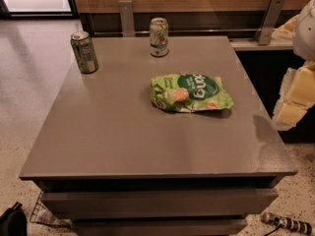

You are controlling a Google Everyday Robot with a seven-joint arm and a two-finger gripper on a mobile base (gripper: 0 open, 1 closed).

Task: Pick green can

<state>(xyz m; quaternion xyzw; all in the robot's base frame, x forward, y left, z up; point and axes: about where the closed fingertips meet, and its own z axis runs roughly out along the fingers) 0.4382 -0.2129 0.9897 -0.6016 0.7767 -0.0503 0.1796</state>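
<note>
The green can [84, 52] is slim and dark green with a silver top and pale label print. It stands upright at the far left corner of the grey table [123, 136]. My gripper [296, 98], with pale yellowish fingers under a white arm, hangs at the right edge of the view, off the table's right side. It is far from the green can and holds nothing that I can see.
A whitish can [159, 37] with green and red marks stands at the table's far edge, near the middle. A flat bright green snack bag [191, 92] lies right of centre. A wooden wall with metal brackets [126, 17] runs behind. A striped cable [288, 223] lies on the floor.
</note>
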